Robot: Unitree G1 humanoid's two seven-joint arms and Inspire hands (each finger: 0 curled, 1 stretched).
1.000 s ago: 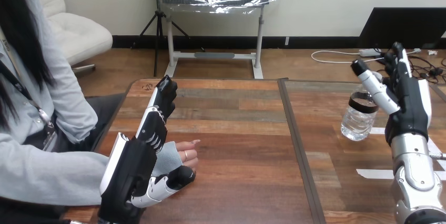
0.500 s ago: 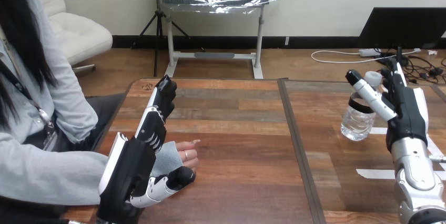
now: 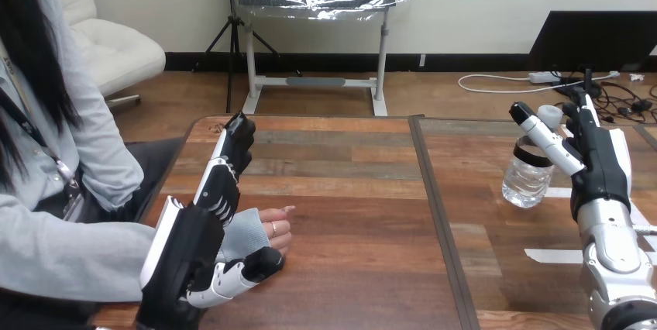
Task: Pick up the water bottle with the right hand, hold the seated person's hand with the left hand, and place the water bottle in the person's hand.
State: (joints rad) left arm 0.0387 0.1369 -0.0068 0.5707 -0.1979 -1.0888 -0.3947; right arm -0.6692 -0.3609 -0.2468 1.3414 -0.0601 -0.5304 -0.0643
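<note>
The left hand lies open, fingers straight toward twelve o'clock, thumb beside the person's hand; I see no clasp. At the table's two o'clock stands the water bottle, with the right hand open at its three o'clock. It looks like thin, slick plastic, probably light and crushable, so I'd grip it mid-body, gently.
</note>
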